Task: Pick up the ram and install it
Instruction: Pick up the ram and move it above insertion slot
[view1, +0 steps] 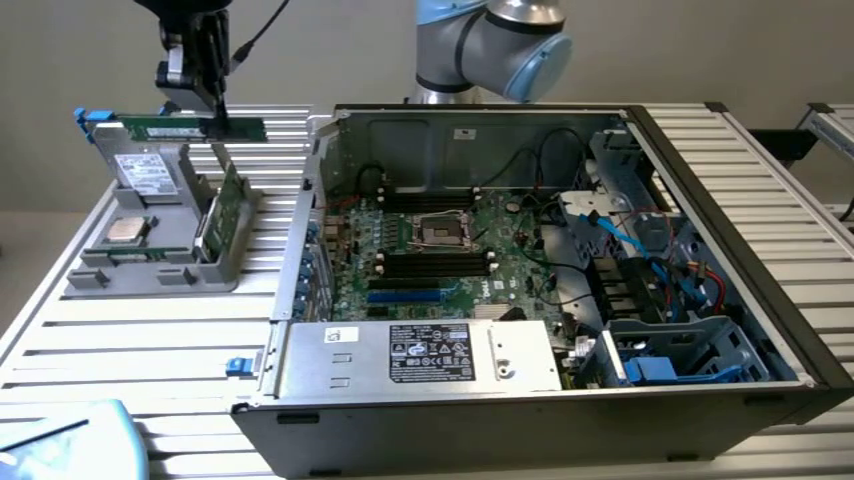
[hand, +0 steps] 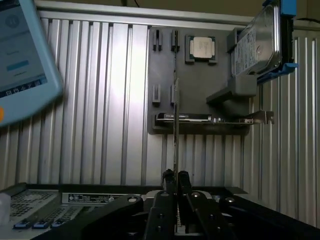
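Note:
The ram (view1: 180, 128) is a long green stick held level in the air above the grey parts holder (view1: 134, 275), at the exterior view's upper left. My gripper (view1: 216, 118) comes down from above and is shut on it a little to the right of its middle. From the wrist, the ram (hand: 175, 130) shows edge-on as a thin line running out from between my fingertips, with my gripper (hand: 175, 176) closed on it over the holder (hand: 165, 65). The open computer case (view1: 534, 250) lies to the exterior view's right, with black memory slots (view1: 434, 262) on its motherboard.
The holder also carries a grey drive (view1: 144, 175), a processor chip (view1: 127, 230) and an upright green card (view1: 227, 205). A power supply box (view1: 427, 355) sits at the case's front. A blue-edged tablet (view1: 67, 440) lies at the table's front corner. The arm's base (view1: 487, 45) stands behind the case.

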